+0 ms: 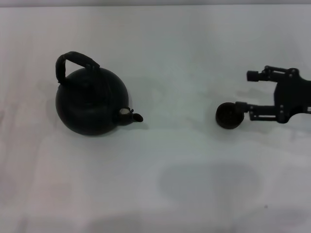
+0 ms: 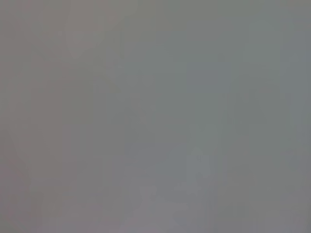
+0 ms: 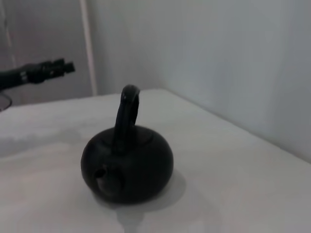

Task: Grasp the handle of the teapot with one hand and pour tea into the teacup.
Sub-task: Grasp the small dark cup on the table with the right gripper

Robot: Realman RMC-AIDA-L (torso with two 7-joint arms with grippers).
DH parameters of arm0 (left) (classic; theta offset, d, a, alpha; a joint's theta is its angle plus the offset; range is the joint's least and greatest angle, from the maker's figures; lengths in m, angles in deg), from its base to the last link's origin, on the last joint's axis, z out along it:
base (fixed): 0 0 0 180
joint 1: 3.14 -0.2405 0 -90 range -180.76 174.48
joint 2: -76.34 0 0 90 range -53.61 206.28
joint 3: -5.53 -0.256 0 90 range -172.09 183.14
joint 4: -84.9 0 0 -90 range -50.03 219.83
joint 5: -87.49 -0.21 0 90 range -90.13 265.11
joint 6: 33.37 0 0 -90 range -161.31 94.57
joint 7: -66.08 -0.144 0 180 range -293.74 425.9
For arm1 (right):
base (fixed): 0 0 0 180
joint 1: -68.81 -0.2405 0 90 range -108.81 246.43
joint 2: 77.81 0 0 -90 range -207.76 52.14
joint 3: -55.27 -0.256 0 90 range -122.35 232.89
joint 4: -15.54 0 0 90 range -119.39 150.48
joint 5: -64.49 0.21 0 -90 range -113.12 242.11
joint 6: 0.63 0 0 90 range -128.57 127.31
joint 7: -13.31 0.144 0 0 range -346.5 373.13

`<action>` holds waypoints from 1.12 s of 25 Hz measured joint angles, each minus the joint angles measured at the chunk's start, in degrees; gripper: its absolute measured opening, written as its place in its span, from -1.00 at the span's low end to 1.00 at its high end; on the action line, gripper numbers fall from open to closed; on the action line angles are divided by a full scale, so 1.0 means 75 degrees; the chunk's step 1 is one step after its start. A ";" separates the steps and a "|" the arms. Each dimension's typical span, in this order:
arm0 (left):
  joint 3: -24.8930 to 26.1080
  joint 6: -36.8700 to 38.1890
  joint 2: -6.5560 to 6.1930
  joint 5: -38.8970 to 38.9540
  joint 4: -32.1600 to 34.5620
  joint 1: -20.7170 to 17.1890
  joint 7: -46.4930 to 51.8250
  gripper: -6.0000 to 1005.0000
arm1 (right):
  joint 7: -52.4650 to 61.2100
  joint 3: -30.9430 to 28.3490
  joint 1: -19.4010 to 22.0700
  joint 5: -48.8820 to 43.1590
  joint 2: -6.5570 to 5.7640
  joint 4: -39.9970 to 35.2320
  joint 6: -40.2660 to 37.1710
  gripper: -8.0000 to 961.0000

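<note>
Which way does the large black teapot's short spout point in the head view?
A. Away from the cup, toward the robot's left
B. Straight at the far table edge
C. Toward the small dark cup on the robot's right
C: the large round black teapot has its stubby spout on the side facing the small dark handleless teacup, where the right gripper sits open, one finger above the teacup.

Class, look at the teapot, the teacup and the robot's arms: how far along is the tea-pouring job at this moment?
Barely begun. Done: nothing yet; the teapot stands upright on the white table, its handle ungrasped. In hand: the right gripper is open beside the teacup, one finger well above it. The left gripper is out of sight. Left: grasp the handle, lift the teapot, carry its spout over and pour.
</note>
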 joint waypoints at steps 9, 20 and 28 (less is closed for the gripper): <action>-0.0008 0.0014 0.0013 -0.0009 0.0000 -0.0046 0.0000 0.75 | 0.0331 0.1514 -0.0160 -0.0664 0.0018 -0.0447 -0.1275 0.74; -0.0033 0.0004 0.0019 -0.0043 0.0000 -0.0047 0.0000 0.75 | 0.0421 0.1965 -0.0230 -0.0881 0.0020 -0.0427 -0.1917 0.74; -0.0022 0.0035 0.0020 -0.0056 -0.0001 -0.0026 0.0000 0.75 | 0.0771 0.2218 -0.0323 -0.1257 0.0019 -0.0440 -0.2216 0.73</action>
